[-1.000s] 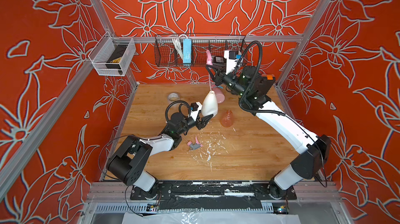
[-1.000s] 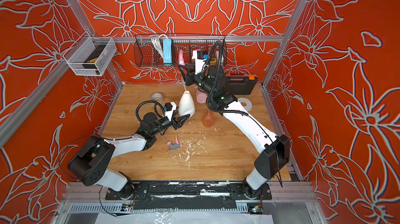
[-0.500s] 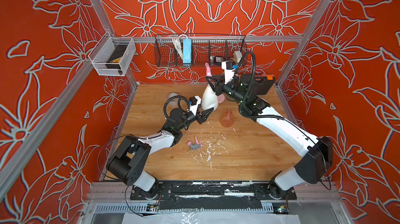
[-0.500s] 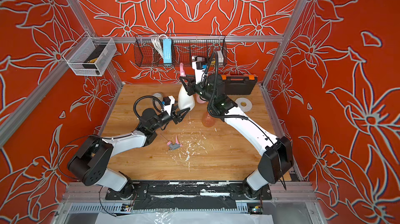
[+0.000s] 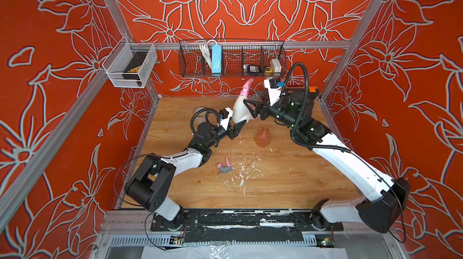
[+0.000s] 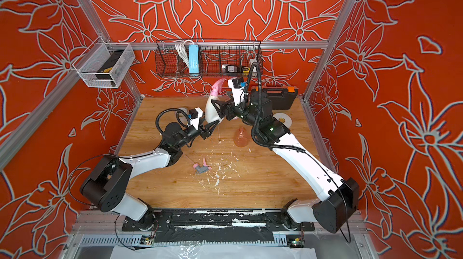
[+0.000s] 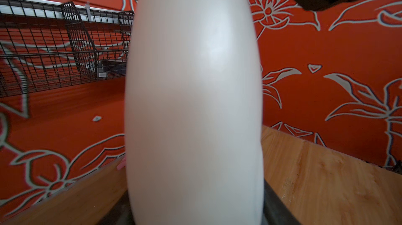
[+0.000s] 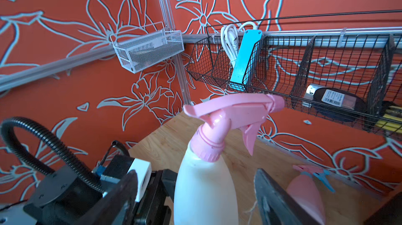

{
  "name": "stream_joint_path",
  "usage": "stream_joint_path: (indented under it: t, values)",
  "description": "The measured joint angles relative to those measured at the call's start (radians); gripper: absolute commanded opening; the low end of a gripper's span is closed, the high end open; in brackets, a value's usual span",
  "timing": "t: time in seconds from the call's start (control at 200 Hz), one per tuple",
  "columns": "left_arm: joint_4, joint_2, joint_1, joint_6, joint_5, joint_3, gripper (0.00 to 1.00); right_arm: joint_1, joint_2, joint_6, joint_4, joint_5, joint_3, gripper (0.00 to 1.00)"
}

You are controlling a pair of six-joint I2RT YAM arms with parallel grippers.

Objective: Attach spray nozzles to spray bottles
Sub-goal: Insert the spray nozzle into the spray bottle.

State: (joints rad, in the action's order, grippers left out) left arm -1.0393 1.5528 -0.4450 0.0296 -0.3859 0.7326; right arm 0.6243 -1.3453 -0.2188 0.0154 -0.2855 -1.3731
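The right gripper has just been opened. A second ago it was pinched on the pink spray head. Now its jaws are seen spread on either side of the white bottle, clear of both flanks in the right wrist view. The spray head has been left on the bottle's neck, collar down over the mouth and trigger free. Whether the collar is screwed fully home cannot be told, and a slight tilt is suggested.

The left gripper is unchanged. It is kept pinched low on the white bottle, which is held upright above the far middle of the table.

This pairing is therefore judged seated, or nearly so, but the head may still have to be screwed on.

Just right of the white bottle, at the far edge, a pink bottle is seen already capped with a pink-and-blue head. Nearer, the orange bottle stands open-necked. Nearer again, and to the left, the pink-and-grey spray head lies on its side. That pair is judged to be what remains after this one.
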Motion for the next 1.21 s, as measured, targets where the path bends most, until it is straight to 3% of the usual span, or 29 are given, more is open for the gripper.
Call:
stream_joint_path:
  t: [0.145,0.27,0.39,0.551,0.641,0.871,1.206]
  values:
    - [0.0,0.005,0.0,0.041,-0.013,-0.014,0.56,-0.074,-0.042,0.027,0.159,-0.042,-0.167,0.94]
    - [0.01,0.005,0.002,0.072,-0.049,-0.029,0.56,-0.189,-0.089,-0.026,0.173,-0.209,-0.257,0.97]
    - [0.017,0.005,0.014,0.079,-0.098,-0.029,0.56,-0.267,-0.179,-0.126,0.103,-0.405,-0.298,0.97]
    - [0.022,0.005,0.038,0.075,-0.161,-0.029,0.56,-0.283,-0.332,-0.229,0.053,-0.591,-0.344,0.97]
    - [0.028,0.005,0.047,0.073,-0.183,-0.029,0.56,-0.283,-0.386,-0.278,0.034,-0.66,-0.348,0.89]
    - [0.044,0.008,0.06,0.057,-0.21,-0.027,0.56,-0.28,-0.366,-0.36,-0.068,-0.733,-0.282,0.67]
    - [0.059,0.023,0.072,0.042,-0.23,-0.013,0.56,-0.275,-0.228,-0.34,-0.076,-0.715,-0.153,0.6]
